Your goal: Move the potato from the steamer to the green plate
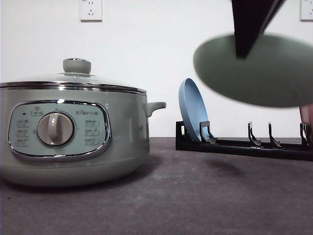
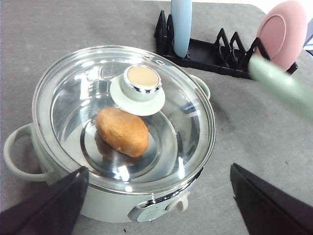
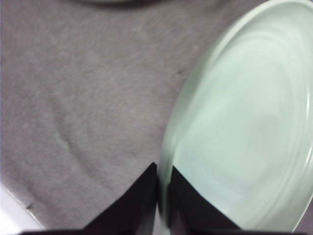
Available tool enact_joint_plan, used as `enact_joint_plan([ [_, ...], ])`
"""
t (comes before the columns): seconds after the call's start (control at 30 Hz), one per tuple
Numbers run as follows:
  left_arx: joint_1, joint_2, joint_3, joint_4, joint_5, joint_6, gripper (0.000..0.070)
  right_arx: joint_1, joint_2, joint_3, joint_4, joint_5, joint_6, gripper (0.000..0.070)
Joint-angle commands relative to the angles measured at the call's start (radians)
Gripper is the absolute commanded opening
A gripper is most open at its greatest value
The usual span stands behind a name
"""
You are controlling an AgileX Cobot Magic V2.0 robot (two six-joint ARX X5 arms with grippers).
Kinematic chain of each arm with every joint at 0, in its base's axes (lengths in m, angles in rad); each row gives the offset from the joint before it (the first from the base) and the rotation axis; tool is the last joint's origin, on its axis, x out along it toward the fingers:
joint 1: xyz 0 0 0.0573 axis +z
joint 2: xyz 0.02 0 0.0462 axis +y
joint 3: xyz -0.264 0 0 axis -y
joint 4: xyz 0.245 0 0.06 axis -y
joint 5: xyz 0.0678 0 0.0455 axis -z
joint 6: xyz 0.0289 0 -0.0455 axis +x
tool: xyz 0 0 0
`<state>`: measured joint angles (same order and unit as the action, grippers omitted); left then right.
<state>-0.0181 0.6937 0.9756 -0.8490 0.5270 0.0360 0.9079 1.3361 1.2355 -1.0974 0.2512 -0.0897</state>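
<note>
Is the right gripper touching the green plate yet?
Touching: in the right wrist view, the right gripper has its fingers closed on the green plate's rim.

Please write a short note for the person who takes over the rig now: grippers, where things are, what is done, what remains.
Right gripper: shut on the green plate rim, plate in the air above the table.
Left gripper: open, holding nothing, above the steamer.
Potato: inside the steamer, under the glass lid.
Done: plate is off the rack.
Left: set plate down, remove lid, move potato to plate.
</note>
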Motion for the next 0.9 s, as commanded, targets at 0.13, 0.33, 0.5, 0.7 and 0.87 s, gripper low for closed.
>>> enact_joint_plan([
  [0.13, -0.002, 0.005, 0.024, 0.007, 0.005, 0.005, 0.0595, 0.075, 0.024, -0.104, 0.089, 0.018, 0.038, 0.0005],
  [0.33, -0.002, 0.005, 0.024, 0.007, 0.005, 0.005, 0.0595, 0.115, 0.105, -0.155, 0.142, 0.042, 0.037, 0.0005],
  [0.5, -0.002, 0.005, 0.024, 0.006, 0.005, 0.005, 0.0595, 0.131, 0.211, -0.158, 0.176, 0.065, 0.038, 0.0005],
  [0.7, -0.002, 0.005, 0.024, 0.004, 0.005, 0.005, 0.0595, 0.131, 0.306, -0.158, 0.216, 0.064, 0.046, 0.0005],
  [0.87, -0.002, 0.005, 0.024, 0.004, 0.005, 0.005, 0.0595, 0.131, 0.347, -0.159, 0.224, 0.028, 0.064, 0.0005],
])
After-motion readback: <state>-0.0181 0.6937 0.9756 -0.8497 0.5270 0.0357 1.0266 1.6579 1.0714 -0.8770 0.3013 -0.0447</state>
